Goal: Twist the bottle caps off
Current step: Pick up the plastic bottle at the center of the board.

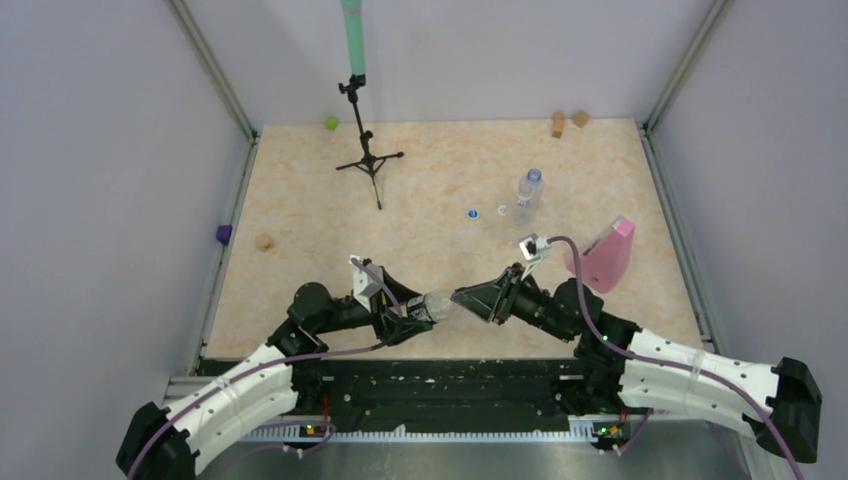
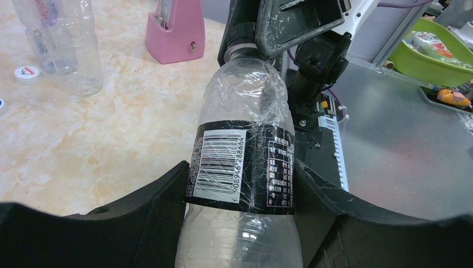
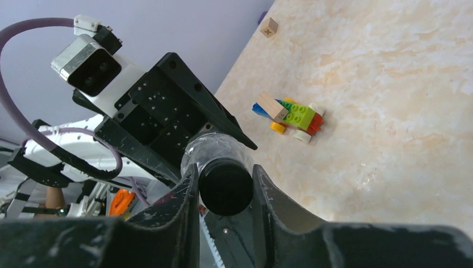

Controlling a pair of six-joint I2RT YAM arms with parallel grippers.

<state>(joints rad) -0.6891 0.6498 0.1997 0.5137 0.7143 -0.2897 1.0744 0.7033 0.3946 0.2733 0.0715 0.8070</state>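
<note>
My left hand (image 2: 240,215) was partly closed, its two black fingers pressed against either side of the clear crumpled plastic bottle with a black barcode label (image 2: 245,106). It gripped the bottle at the label band, and the bottle lay roughly level with its neck pointing at the other arm. My right hand (image 1: 463,297) was clenched on that bottle's round black screw cap (image 3: 225,187), one finger tight on each side. The two hands met over the near part of the beige marbled surface (image 1: 420,180). Further out, a second clear plastic bottle (image 1: 527,195) stood upright, with a small white loose cap (image 1: 502,210) and a small blue loose cap (image 1: 472,212) lying just to its left. A pink wedge-shaped object (image 1: 608,255) sat near my right arm.
</note>
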